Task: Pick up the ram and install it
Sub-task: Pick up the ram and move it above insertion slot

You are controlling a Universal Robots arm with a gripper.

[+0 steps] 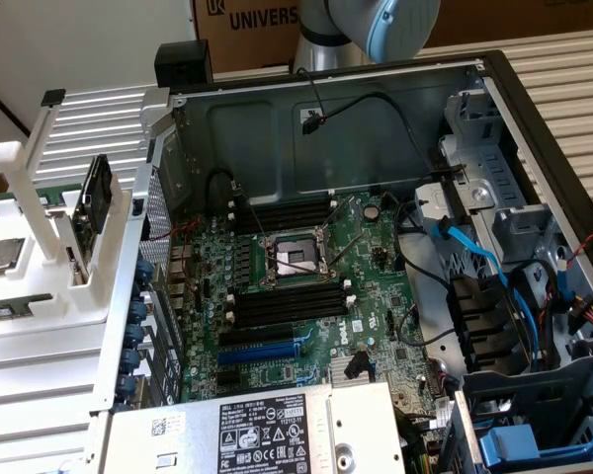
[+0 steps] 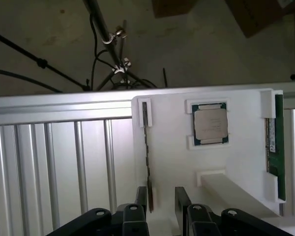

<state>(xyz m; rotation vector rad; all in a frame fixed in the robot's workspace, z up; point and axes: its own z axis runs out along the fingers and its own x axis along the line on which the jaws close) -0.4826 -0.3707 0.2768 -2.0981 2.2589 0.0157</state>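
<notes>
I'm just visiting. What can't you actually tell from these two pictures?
Wrist view: the ram stands edge-on in its white holder, so its chips and label are hidden.
Wrist view: the print on the processor chip is too small to read.
Exterior view: the arm is cut off by the top edge.
Exterior view: the motherboard's lower part is covered by the silver box.
</notes>
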